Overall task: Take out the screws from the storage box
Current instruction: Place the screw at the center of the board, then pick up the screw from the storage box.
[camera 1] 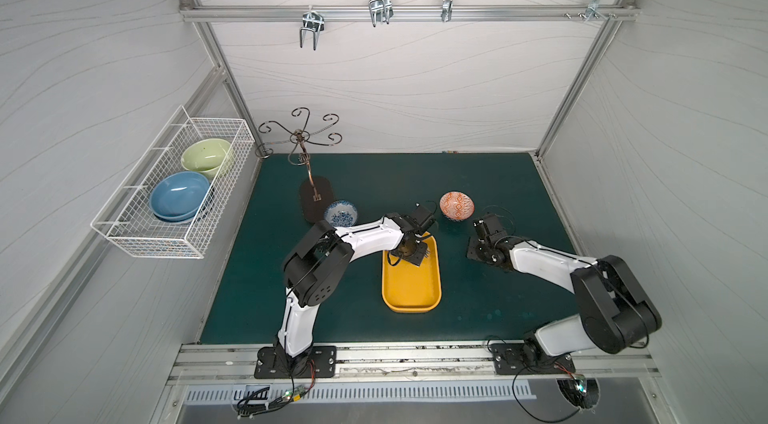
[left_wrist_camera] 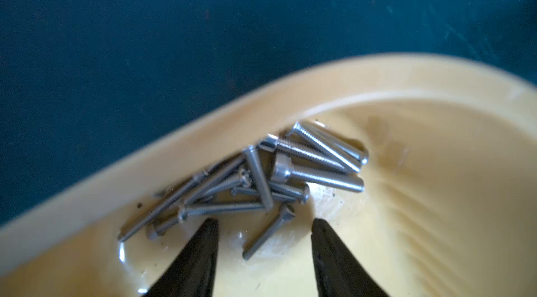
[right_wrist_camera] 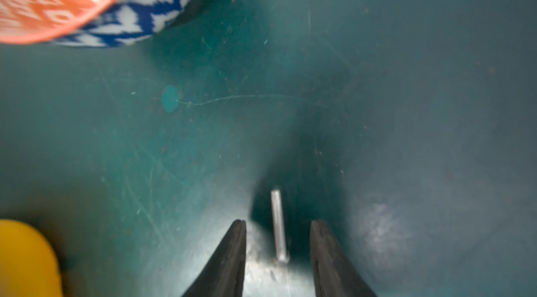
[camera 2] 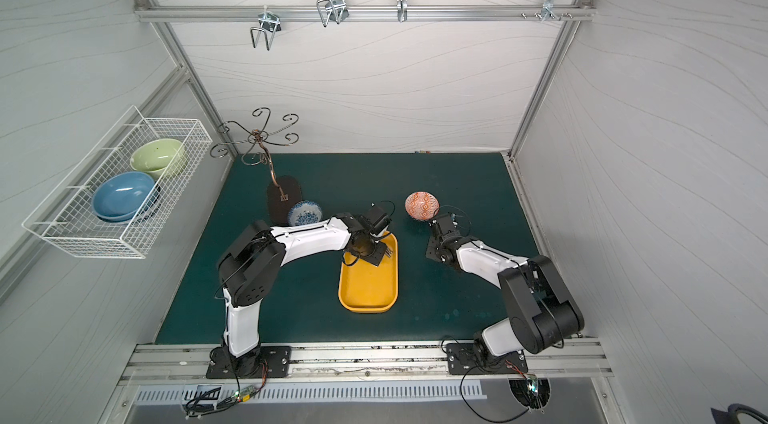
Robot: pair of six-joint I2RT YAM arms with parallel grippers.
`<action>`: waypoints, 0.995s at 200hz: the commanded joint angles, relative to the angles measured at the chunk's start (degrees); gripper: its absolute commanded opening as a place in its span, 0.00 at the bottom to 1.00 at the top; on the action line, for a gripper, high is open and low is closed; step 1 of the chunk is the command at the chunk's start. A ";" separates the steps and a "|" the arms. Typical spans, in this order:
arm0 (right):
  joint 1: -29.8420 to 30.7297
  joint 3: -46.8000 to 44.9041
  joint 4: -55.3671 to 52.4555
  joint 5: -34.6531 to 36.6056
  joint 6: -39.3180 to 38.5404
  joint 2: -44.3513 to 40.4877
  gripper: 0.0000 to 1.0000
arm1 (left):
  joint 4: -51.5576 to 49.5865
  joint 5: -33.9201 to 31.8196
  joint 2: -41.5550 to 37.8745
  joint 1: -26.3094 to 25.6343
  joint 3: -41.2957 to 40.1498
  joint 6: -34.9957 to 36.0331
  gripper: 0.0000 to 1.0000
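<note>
Black tips of my left gripper (left_wrist_camera: 264,222) stand parted over small silver-grey metal screws (left_wrist_camera: 290,164) heaped in a corner of the shallow yellow plastic storage box (left_wrist_camera: 377,77) (one stray between them). My right gripper (right_wrist_camera: 278,222) parted too, lone screw (right_wrist_camera: 276,205) between, untouched, dark green mat (right_wrist_camera: 377,77) beneath.

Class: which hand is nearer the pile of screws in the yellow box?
Left. The left hand hangs open right at the screws inside the yellow box; the right hand is outside it, over the green mat.
</note>
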 commanded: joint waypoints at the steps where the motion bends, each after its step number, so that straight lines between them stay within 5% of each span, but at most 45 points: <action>1: 0.46 -1.28 0.48 -0.81 -0.69 -3.77 0.43 | 0.24 1.67 1.42 0.04 0.62 0.30 0.46; 117: 0.80 -1.75 2.65 -4.84 -2.73 -5.27 0.48 | -1.20 3.24 3.74 -0.06 -2.70 -3.64 0.00; 199: 3.88 -4.83 7.33 -7.53 -6.39 -10.81 0.59 | 3.09 5.05 -3.99 -0.06 -6.11 -5.02 0.00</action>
